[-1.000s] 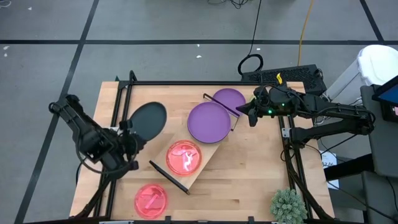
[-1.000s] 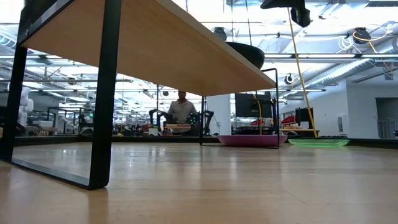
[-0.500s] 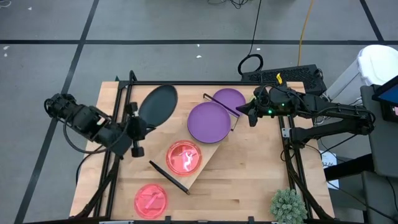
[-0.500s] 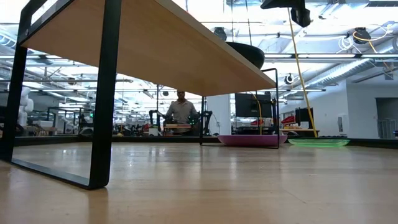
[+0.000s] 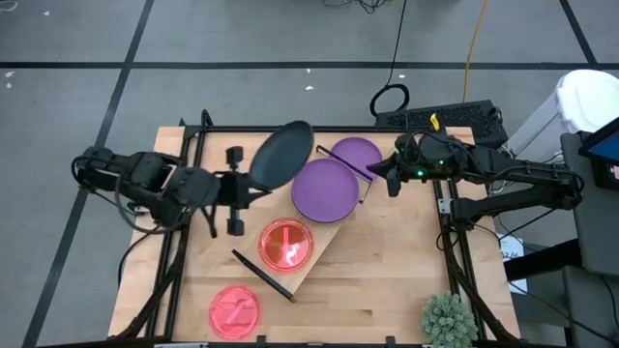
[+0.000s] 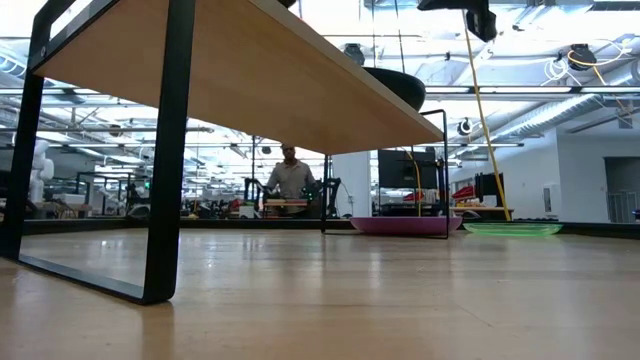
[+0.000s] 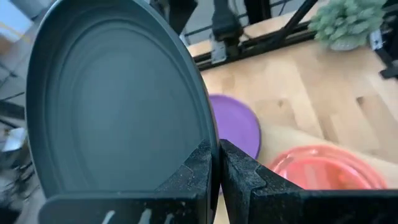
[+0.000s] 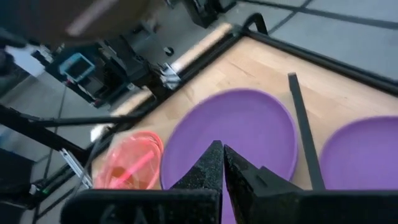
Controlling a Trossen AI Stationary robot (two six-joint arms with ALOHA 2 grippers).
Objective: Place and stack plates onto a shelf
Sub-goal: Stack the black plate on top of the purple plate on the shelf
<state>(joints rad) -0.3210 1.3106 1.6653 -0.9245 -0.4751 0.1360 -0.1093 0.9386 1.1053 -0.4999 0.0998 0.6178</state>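
Note:
My left gripper (image 5: 253, 182) is shut on a dark teal-black plate (image 5: 281, 155), held in the air over the table's far left, beside the shelf. The shelf (image 5: 314, 237) is a light-wood board with black frame ends, lying slantwise on the table. On it rest a purple plate (image 5: 327, 189) and a pink plate (image 5: 285, 244). A second purple plate (image 5: 357, 152) lies on the table behind the shelf, and a second pink one (image 5: 235, 311) at the near left. My right gripper (image 5: 388, 180) hovers shut, touching nothing, right of the shelf's far end. My left gripper pinches the dark plate's rim (image 7: 208, 144) between its two fingers (image 7: 200, 167), on the edge nearest the arm. The fingers come from the table's left, slanting a little downward. The plate is lifted clear of the table and stands tilted, reaching out beyond the fingertips.
A spiky green plant (image 5: 448, 319) stands at the near right corner. A black frame (image 5: 290, 129) runs along the table's far and side edges. In the low view a lime-green plate (image 6: 511, 228) lies on the table beyond the shelf. A person (image 6: 289, 175) sits far behind.
My left gripper has carried the dark plate up and toward the table's right and far edges, nearing the shelf's far end. The wrist has rolled, and the plate has tipped from nearly flat to tilted. My right arm has kept still.

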